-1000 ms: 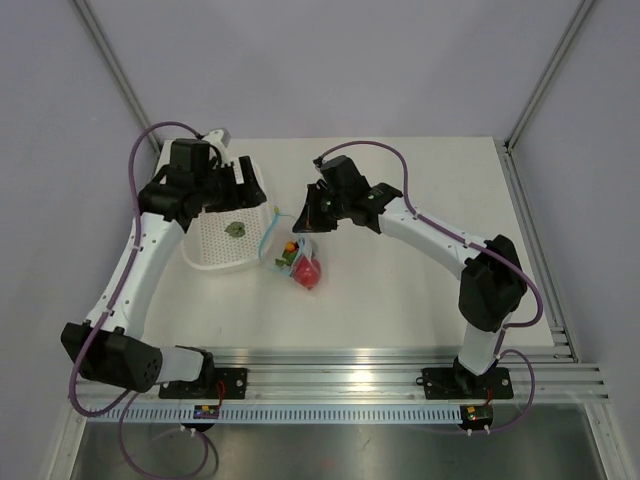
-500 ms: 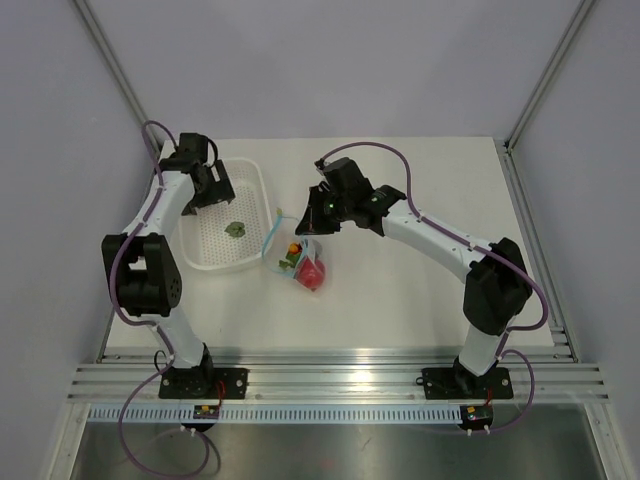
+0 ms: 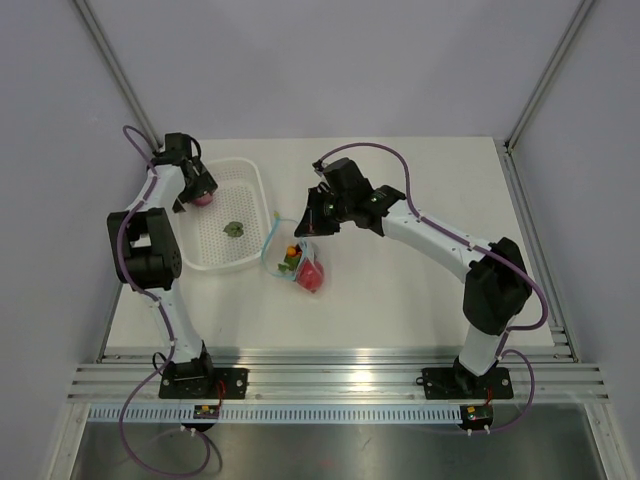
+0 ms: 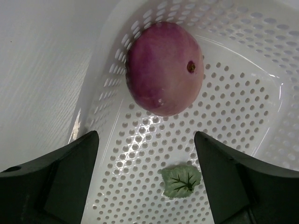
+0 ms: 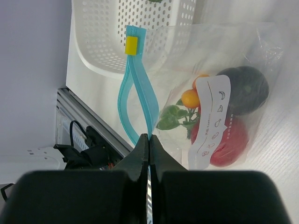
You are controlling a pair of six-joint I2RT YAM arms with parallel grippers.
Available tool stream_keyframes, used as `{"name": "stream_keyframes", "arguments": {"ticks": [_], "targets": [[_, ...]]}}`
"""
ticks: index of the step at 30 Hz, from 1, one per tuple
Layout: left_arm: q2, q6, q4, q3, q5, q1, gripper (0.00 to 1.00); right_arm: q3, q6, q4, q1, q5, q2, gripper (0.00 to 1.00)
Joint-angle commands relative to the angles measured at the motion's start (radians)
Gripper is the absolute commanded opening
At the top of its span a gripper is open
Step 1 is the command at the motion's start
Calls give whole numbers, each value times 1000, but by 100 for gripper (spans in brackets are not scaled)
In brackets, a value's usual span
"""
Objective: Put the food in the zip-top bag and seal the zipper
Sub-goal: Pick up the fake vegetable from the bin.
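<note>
**Left arm.** It is folded steeply, with the forearm raised and the wrist bent over the far left corner of the white perforated basket (image 3: 262, 195). The left gripper (image 4: 145, 140) is released, its fingers (image 4: 70, 172) spread wide with nothing between them. The pink piece (image 4: 164, 68) is smooth and roundish, with a small dark stem dimple. It lies just ahead of the fingertips against the basket's corner wall, its longer axis pointing away from the gap. The green leafy piece (image 4: 181, 180) is flat and veined. It lies on the basket floor under the gap, nearer the wrist, and touches neither finger.

**Right arm.** The elbow is out to the right and the forearm stretches leftward over the table (image 3: 450, 170). The right gripper (image 5: 148, 139) is clenched on the zipper (image 5: 134, 60), pinching both light blue tracks at one end. From the fingertips the tracks run straight ahead, bow apart into a narrow loop and meet at a yellow slider (image 5: 132, 45), so the mouth stands open. The zip-top bag (image 5: 233, 46), clear and crinkled, spreads sideways from the fingers. It shows a red piece (image 5: 231, 140), a dark round piece (image 5: 250, 86), orange balls (image 5: 191, 98) on green leaves (image 5: 169, 117), and a white label (image 5: 212, 116).
</note>
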Motion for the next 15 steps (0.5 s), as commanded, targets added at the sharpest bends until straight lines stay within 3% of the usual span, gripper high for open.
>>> {"name": "stream_keyframes", "arguments": {"ticks": [1, 15], "targets": [[21, -49, 84, 52, -14, 2, 85, 9, -11, 35, 1, -34, 6, 0], [146, -51, 132, 147, -14, 10, 78, 61, -16, 10, 1, -45, 84, 0]]}}
